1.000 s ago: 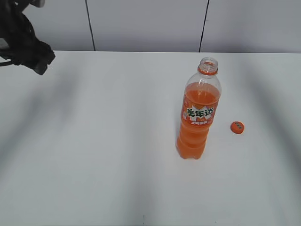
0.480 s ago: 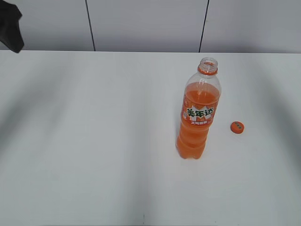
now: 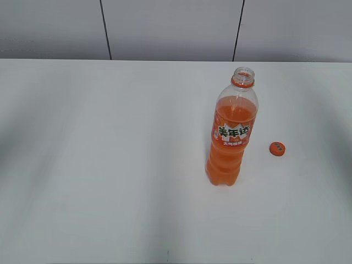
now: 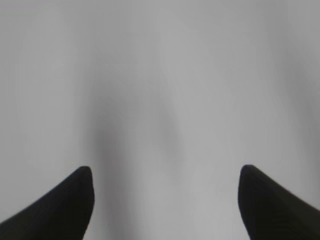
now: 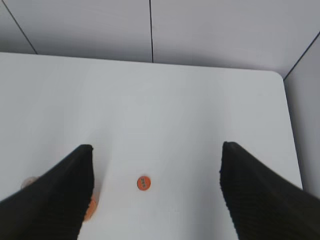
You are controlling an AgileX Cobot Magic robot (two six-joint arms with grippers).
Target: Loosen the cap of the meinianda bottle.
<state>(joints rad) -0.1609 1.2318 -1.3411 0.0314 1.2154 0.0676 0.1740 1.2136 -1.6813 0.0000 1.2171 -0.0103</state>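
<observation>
Both my left hand (image 4: 165, 200) and right hand (image 5: 157, 185) gape empty above the desk (image 3: 110, 165), cap (image 3: 277, 148) lying off beside the upright bottle (image 3: 232, 132).

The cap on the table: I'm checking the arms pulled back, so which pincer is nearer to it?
Right, judging by the wrist views. The right pincer hangs open above the cap, framing it. The left pincer shows only bare table.
</observation>
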